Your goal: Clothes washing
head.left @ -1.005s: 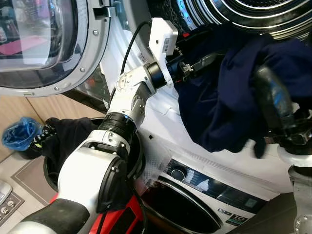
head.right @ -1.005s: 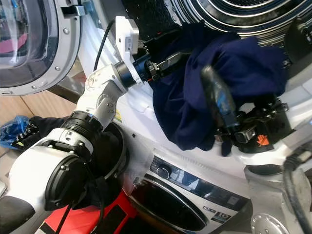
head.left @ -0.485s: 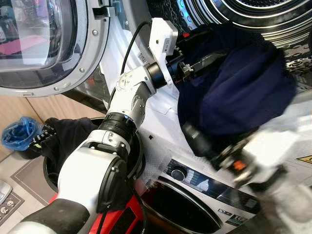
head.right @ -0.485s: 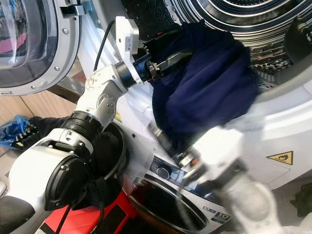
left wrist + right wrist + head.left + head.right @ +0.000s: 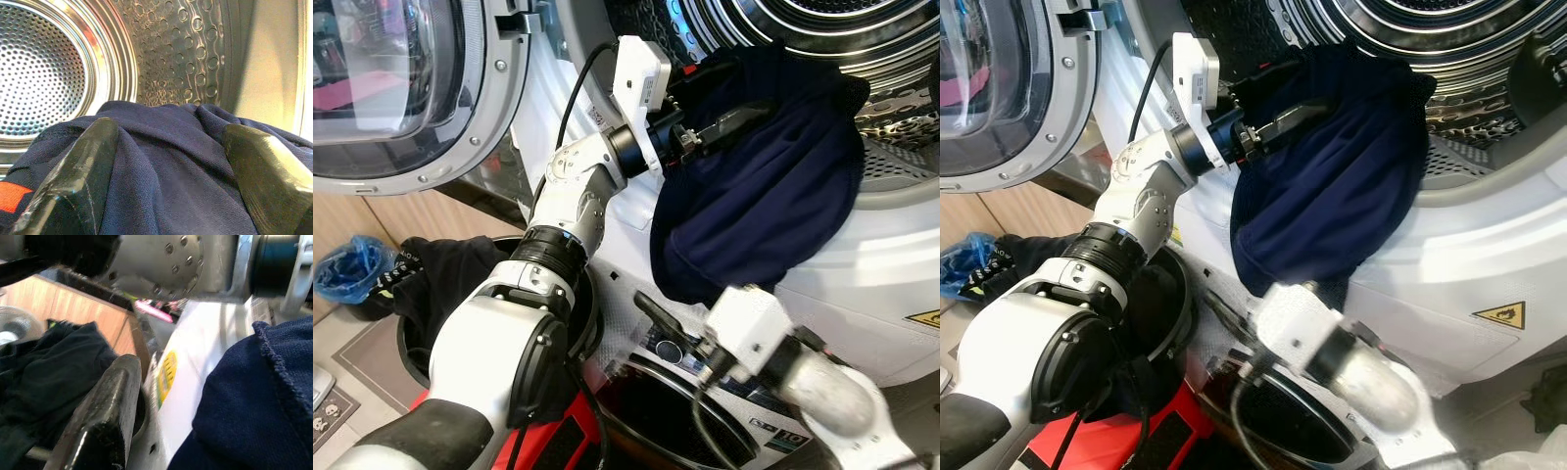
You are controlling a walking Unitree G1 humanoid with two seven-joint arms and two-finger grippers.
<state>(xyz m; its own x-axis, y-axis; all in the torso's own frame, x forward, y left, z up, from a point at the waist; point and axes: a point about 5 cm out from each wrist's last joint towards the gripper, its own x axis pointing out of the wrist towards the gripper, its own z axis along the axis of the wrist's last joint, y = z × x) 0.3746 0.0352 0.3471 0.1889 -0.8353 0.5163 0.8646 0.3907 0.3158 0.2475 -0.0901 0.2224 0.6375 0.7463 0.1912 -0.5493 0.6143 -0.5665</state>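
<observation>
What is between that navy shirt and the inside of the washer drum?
Nothing visible. The navy shirt is draped over the door rim, partly hanging outside, with the left tool pressed into it. The drum behind it looks open and bare.

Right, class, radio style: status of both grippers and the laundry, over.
Left gripper at drum mouth, fingers spread over navy garment. Garment half in drum, half hanging over rim. Right gripper low, below the garment. Nothing blocking.
</observation>
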